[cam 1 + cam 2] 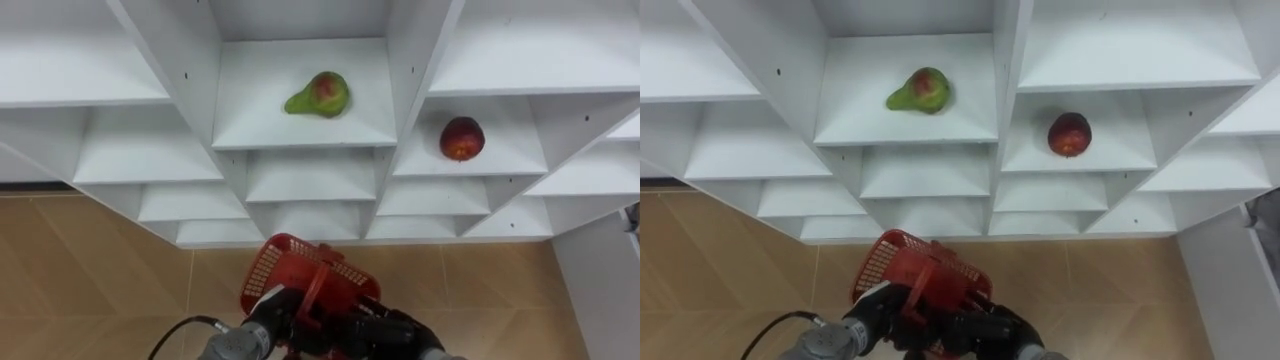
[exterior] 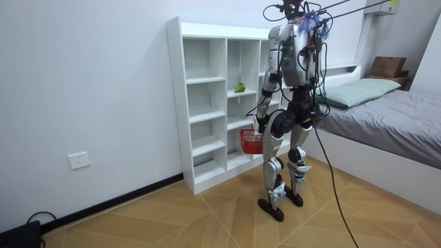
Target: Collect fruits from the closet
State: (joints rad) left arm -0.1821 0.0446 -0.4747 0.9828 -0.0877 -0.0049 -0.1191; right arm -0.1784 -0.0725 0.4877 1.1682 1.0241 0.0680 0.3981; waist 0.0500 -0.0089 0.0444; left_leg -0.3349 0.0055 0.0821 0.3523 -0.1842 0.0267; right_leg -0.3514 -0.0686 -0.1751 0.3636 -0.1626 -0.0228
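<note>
I stood close before the white closet [image 1: 300,170], looking down its shelves, with the red basket [image 1: 290,270] held low in front of me above the wooden floor [image 1: 90,270]. My left hand [image 1: 268,312] had its fingers clamped on the basket's handle. My right hand [image 1: 390,328] lay just beside the basket on the other side, and I could not tell how it was set. The pear [image 1: 320,95] lay on a shelf in the middle column, and the apple [image 1: 462,138] sat in the column to its right, one shelf lower. As I judged it, neither fruit was gathered yet and the picking was about to begin. The next move called for freeing my right hand, reaching to the apple and closing round it gently, while the left kept the basket level beneath.
</note>
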